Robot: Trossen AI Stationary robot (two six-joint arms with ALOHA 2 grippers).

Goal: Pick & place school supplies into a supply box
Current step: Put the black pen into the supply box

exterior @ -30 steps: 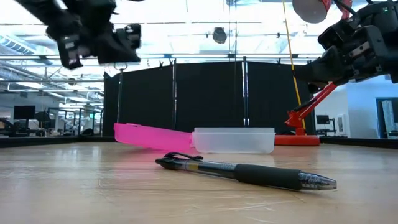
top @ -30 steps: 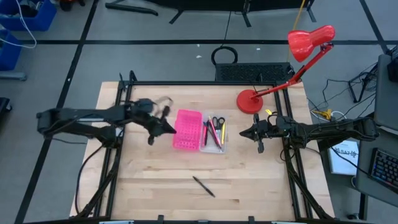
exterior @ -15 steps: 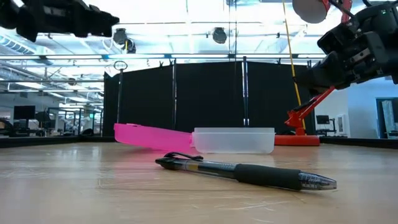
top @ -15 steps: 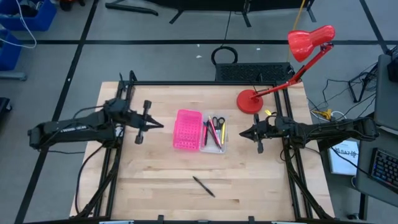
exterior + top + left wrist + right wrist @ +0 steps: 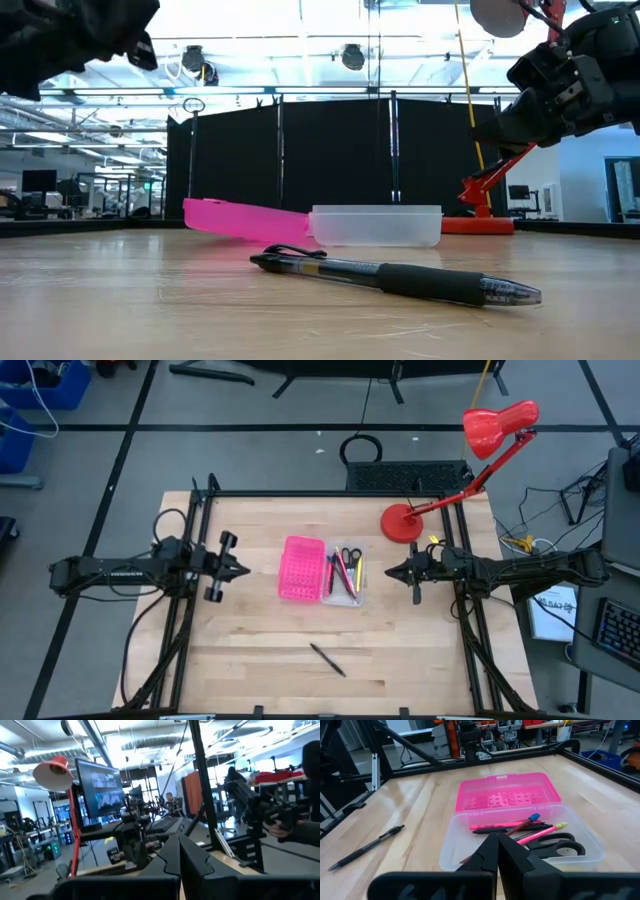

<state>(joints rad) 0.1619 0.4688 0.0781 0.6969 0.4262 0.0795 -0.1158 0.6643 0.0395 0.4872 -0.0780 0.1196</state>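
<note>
Black pen [image 5: 327, 659] on table [image 5: 240, 660]; outside supply box [image 5: 345, 598]

supply box [image 5: 345, 574] mid-table holding pencils [image 5: 340, 573] and scissors [image 5: 350, 555], tray [image 5: 302, 568] touching its left, pen [image 5: 327, 659] well in front

From above, the pens and scissors in my clear box [image 5: 345, 576] are small but can be told apart, and in my right wrist view my right gripper [image 5: 497, 851] covers the near ends of the pens [image 5: 512, 827], while the box's near wall blurs the scissors [image 5: 559, 845]. In the low view, the frosted box wall hides everything inside, the pink tray [image 5: 245, 219] sits left of the box, and my left gripper [image 5: 75, 35] is cut off by the top left corner. The far room in my left wrist view is blurred.
</note>
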